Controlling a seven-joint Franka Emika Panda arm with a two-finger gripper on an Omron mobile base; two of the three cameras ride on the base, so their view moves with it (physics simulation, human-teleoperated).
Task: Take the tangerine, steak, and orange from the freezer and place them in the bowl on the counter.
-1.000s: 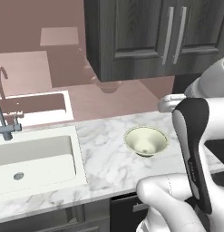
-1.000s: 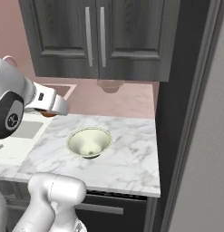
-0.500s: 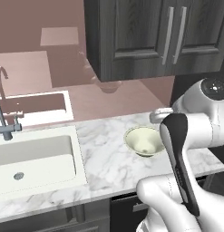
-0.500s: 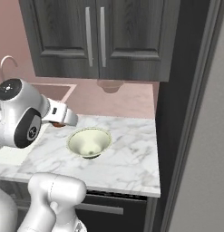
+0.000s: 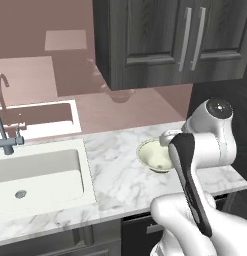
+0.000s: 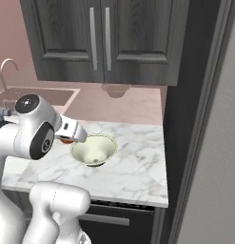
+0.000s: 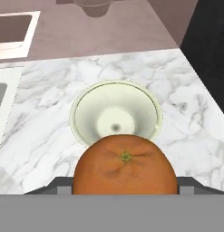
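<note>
My gripper [image 7: 124, 181] is shut on the orange [image 7: 124, 165], a round orange-brown fruit with a small green stem dimple. It hangs just above the near rim of the bowl [image 7: 86, 113], a shallow pale cream-green dish that holds nothing. The bowl [image 6: 93, 150] rests on the white marble counter [image 6: 133, 167]. From the right base camera the gripper [image 6: 67, 138] is at the bowl's left edge, with a sliver of the orange [image 6: 66, 141] under the white hand. From the left base camera, the arm covers the right part of the bowl [image 5: 151, 154]. The tangerine and the steak are out of view.
A white sink [image 5: 35, 172] with a curved tap [image 5: 2, 135] fills the counter's left end. Dark wood-grain cabinets [image 6: 104, 38] hang over the counter. The tall grey freezer [image 6: 214, 143] stands at the right, past the counter's end.
The arm has swung in over the counter with the orange, from off to the side to the bowl's rim. The grip has stayed the same.
</note>
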